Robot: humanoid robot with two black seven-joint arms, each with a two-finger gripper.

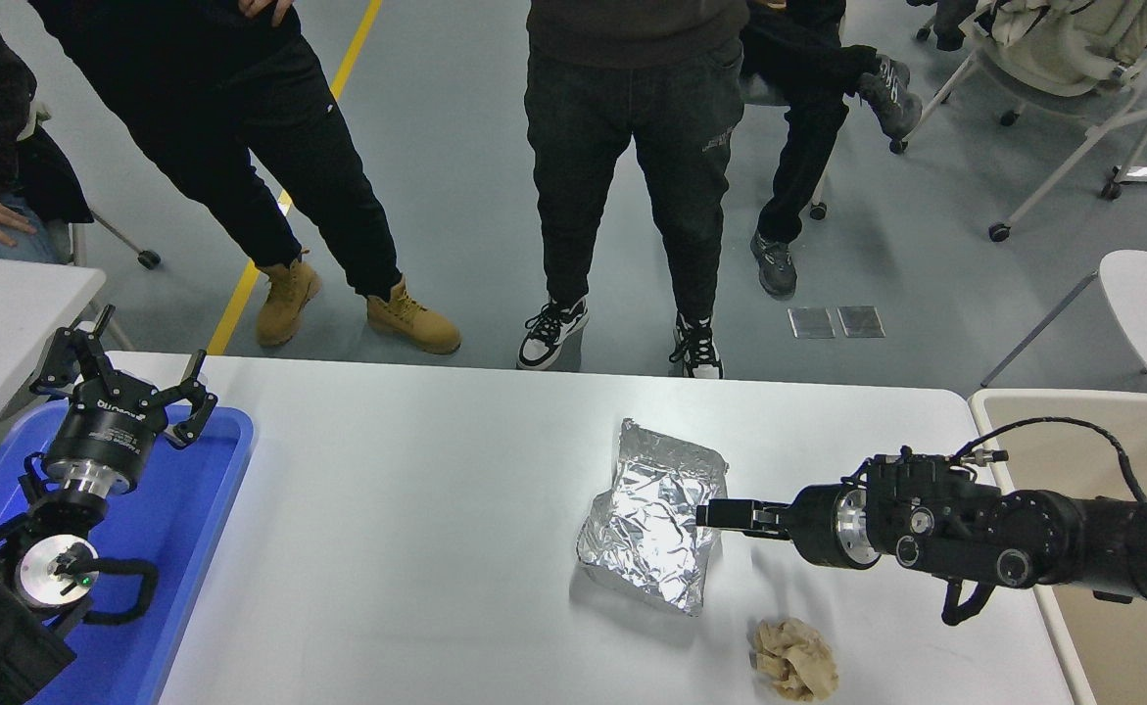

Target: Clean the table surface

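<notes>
The table surface (416, 509) is the wide white tabletop with rounded corners. A crumpled silver foil bag (653, 519) lies on it right of centre. A crumpled ball of brown paper (796, 659) lies near the front edge, below and to the right of the foil. My right gripper (708, 513) reaches in from the right, slanting down and pointing left, and its tip is at the foil bag's right edge. I see it edge-on. My left gripper (127, 380) is parked open and empty over the blue tray (203, 509) at the lower left.
A beige bin (1024, 403) stands off the table's right end, under my right arm. A smaller white table (5, 304) is at the far left. Several people stand at the far side, with chairs behind them.
</notes>
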